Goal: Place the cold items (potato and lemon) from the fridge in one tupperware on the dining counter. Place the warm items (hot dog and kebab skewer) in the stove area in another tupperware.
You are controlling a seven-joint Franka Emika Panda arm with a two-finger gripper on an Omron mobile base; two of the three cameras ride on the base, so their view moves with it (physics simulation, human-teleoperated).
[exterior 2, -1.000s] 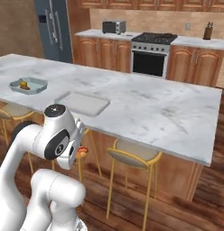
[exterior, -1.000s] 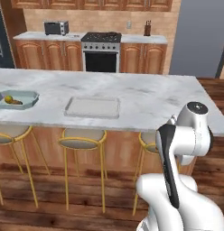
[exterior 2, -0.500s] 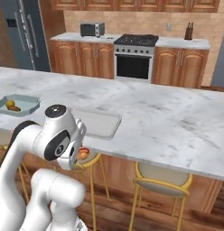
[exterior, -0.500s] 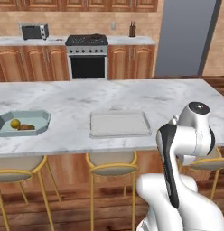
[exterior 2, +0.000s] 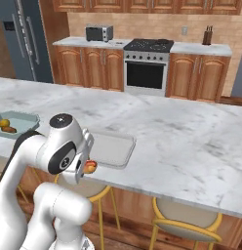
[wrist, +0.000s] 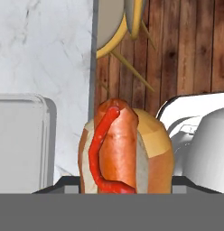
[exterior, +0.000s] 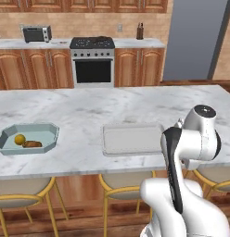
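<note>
A hot dog (wrist: 123, 149) with a red ketchup stripe fills the middle of the hand view, and my gripper (wrist: 123, 180) is shut on it. In the right base view the hot dog (exterior 2: 90, 167) peeks out beside my folded arm, at the counter's near edge. An empty clear tupperware (exterior: 133, 138) (exterior 2: 109, 147) lies on the dining counter (exterior: 89, 111) just ahead of the arm. A second tupperware (exterior: 48, 136) (exterior 2: 26, 119) farther left holds the lemon (exterior: 19, 138) and the potato (exterior: 31, 144). The kebab skewer is out of view.
Gold bar stools (exterior: 24, 194) (exterior 2: 186, 219) stand under the counter's near edge. The stove (exterior: 92, 42) (exterior 2: 147, 45) sits on the back wall, with a toaster oven (exterior: 35, 33) and a knife block (exterior: 140, 31). The fridge (exterior 2: 25, 39) stands at the left.
The whole picture has shifted, so the base has driven along the counter; both tupperwares now sit nearer and more centred. The arm holds its folded pose with the hot dog.
</note>
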